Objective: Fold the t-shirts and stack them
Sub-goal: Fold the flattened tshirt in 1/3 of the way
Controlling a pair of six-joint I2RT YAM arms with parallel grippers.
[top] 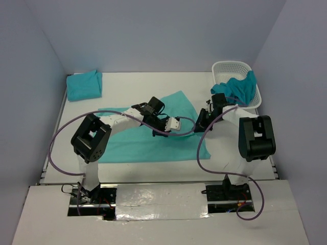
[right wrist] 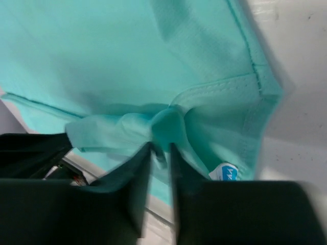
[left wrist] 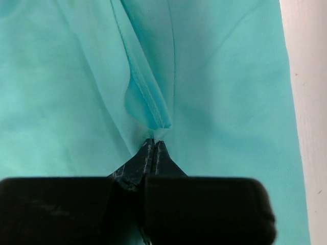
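Teal shirt (top: 148,145) lies spread on the table (top: 240,153) in front of both arms, seen from the top view. A folded shirt (top: 84,85) sits at the far left corner, and a white basket (top: 220,69) at the far right holds more teal cloth. We see the left gripper (top: 176,124) and the right gripper (top: 200,122) low over the shirt's right edge, near each other.

Left wrist view: the left gripper (left wrist: 155,148) has its jaws pressed together on a pinch of the shirt (left wrist: 230,102), right where a stitched hem (left wrist: 148,97) runs into the tips. The cloth rises into a soft ridge at that point. Bare table (left wrist: 309,76) shows along the right.

Right wrist view: the right gripper (right wrist: 159,153) stands with its fingers (right wrist: 140,173) narrowly apart and a bunched fold of the shirt (right wrist: 127,61) caught between them. A small label (right wrist: 225,172) shows beside a seamed corner, with the table (right wrist: 301,76) beyond.

We judge the shirt light, limp and thin. It will drape and crease rather than keep a shape, and one layer may slip from a shallow pinch. Hems and seamed corners are thicker and give the surest hold, and taking two points along one edge should let the fold carry over evenly.
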